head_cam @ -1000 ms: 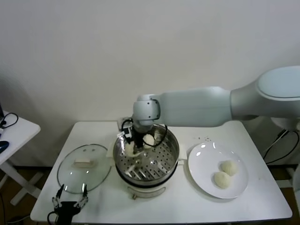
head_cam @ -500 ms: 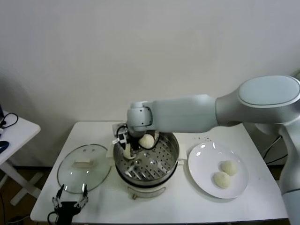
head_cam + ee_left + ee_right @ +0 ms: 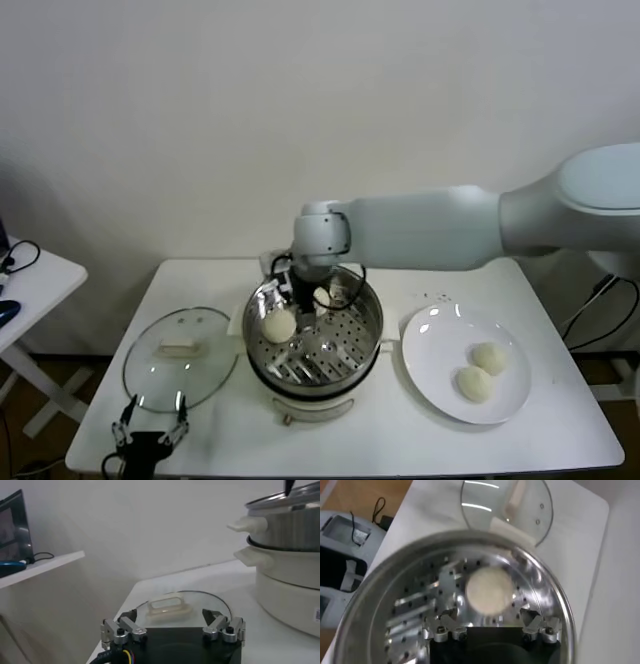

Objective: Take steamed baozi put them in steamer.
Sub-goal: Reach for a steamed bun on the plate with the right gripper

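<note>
The steamer stands mid-table, a shiny pot on a white base. One steamed baozi lies on its perforated floor at the left. A second baozi shows partly behind my right gripper. That gripper hangs open just above the pot. In the right wrist view the baozi lies free beyond the spread fingers of the right gripper. Two more baozi rest on the white plate. My left gripper is parked open at the table's front left corner.
A glass lid lies flat to the left of the steamer, close to the left gripper; the lid and steamer also show in the left wrist view. A small side table stands at the far left.
My right gripper has opened and let the baozi go; it now lies on the steamer's floor at the left. The right arm shifted slightly right. The left arm stayed still.
</note>
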